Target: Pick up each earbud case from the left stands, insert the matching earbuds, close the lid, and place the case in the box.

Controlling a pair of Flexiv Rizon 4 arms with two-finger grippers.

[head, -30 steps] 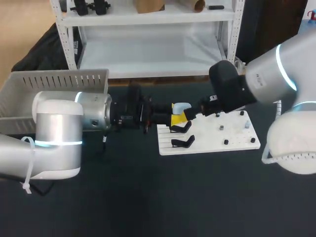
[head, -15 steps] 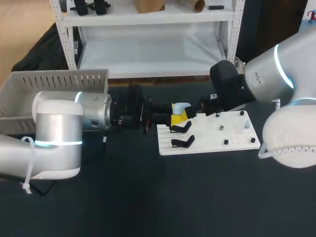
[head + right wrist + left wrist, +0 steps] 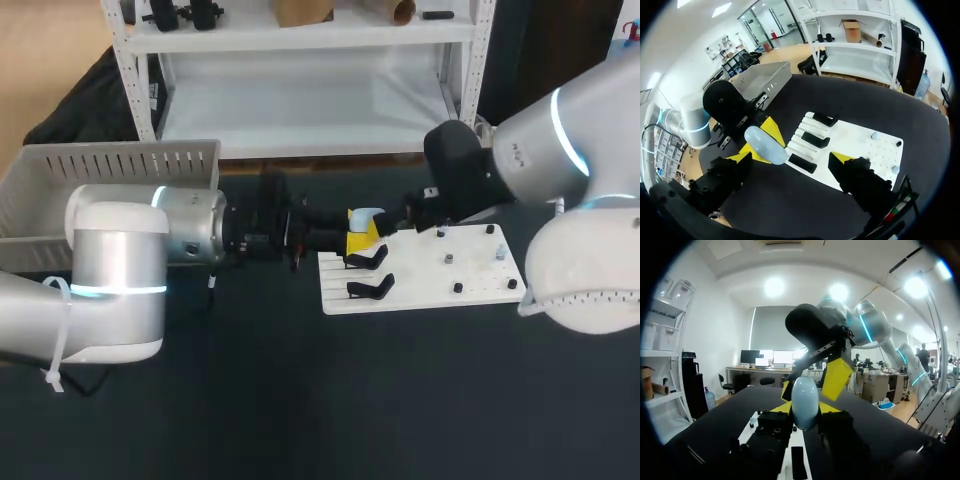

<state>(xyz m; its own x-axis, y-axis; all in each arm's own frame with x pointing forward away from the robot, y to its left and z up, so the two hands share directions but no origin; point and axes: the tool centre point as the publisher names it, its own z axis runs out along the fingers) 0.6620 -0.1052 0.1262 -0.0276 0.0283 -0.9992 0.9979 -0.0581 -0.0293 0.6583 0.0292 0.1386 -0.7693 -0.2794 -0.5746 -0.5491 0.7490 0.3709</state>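
1. Our left gripper (image 3: 360,236) pinches the pale blue earbud case (image 3: 366,216) between its yellow tips. It holds the case above the left end of the white stand board (image 3: 470,278), where it was a second ago. The left arm has not shifted.
2. In the left wrist view the earbud case (image 3: 805,402) stands upright between the tips of our own left gripper (image 3: 805,409), one tip against each side.
3. Our right gripper (image 3: 408,218) is spread wide. Over the last second it has moved a little toward the shelf, and its finger now overlaps the case's right edge in the head view.
4. From the right wrist, the case (image 3: 765,145) lies ahead of our right gripper (image 3: 790,159), nearer one finger and touched by neither.
5. Three black stands (image 3: 815,140) lie in a row on the board's left part, all bare.
6. Small dark pegs (image 3: 457,288) dot the board's right part; we cannot tell what they carry.
7. The grey box (image 3: 120,160) sits well left of the board, unchanged.
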